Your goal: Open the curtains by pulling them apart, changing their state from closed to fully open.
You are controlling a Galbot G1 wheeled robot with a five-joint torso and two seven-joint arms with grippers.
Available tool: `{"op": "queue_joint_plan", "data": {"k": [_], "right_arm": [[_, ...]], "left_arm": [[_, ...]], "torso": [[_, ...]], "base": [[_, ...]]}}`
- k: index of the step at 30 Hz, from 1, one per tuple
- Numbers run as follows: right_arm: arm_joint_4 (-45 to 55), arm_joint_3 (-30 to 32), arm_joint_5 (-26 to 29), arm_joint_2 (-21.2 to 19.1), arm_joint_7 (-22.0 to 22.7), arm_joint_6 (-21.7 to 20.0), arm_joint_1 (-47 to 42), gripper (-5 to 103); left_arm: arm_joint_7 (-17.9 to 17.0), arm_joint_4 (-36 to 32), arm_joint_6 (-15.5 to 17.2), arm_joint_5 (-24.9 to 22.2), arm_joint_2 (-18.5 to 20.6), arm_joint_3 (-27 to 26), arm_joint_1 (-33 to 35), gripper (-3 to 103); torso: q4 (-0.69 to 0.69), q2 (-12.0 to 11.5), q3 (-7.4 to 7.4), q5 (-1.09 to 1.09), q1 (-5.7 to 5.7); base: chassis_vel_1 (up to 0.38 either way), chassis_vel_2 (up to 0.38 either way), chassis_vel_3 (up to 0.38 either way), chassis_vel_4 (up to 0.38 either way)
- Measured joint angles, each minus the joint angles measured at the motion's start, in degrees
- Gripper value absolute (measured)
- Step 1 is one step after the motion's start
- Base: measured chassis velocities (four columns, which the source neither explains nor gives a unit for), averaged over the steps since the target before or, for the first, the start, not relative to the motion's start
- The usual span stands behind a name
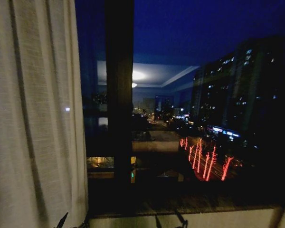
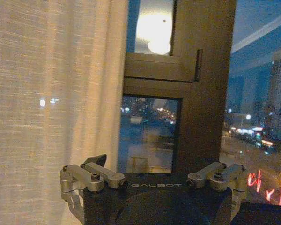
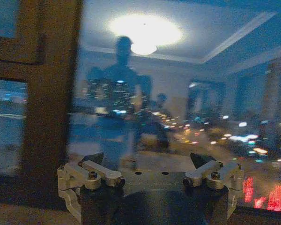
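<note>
"GALBOT"-marked left gripper (image 2: pixel 152 180), jaws spread, beside sheer curtains (image 2: pixel 51 103).

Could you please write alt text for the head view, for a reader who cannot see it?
A sheer cream-white curtain hangs gathered on the left, leaving a dark-framed window uncovered. Through the glass shows a night city with lit buildings and red lights, plus a reflected ceiling lamp. A pale sill runs along the bottom.

A: What colour is the curtain (image 1: pixel 35 118)?
B: Creamy white, with soft up-and-down folds.
A: And the window frame (image 1: pixel 118 95)?
B: Dark brown. The sky (image 1: pixel 194 28) is deep blue, with red lights (image 1: pixel 204 161) below.
</note>
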Motion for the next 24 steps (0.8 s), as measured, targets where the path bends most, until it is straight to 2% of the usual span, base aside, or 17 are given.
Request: {"op": "queue_joint_plan", "data": {"k": [7, 15, 24], "right_arm": [[-0.34, -0.98, -0.63, 0.03, 0.3, 0.16, -0.07, 100], [-0.59, -2.22, -2.09, 0.02, 0.19, 1.78, -0.08, 100], [-0.59, -2.92, -4.28, 0.02, -0.28, 4.02, -0.75, 100]], "left_arm": [[-0.03, -0.56, 1.08, -0.64, -0.05, 0.02, 0.04, 100], [-0.03, -0.72, 1.29, -0.69, -0.26, -0.07, 0.17, 100], [-0.01, -0.7, 1.32, -0.11, -0.77, 0.16, 0.18, 100]], "torso": [[0.02, 0.0, 0.0, -0.07, 0.0], [0.02, 0.0, 0.0, -0.04, 0.0], [0.01, 0.0, -0.01, -0.04, -0.01]], "base": [[-0.017, -0.023, 0.013, 0.02], [0.0, 0.0, 0.0, 0.0], [0.152, 0.156, -0.141, -0.152]]}}
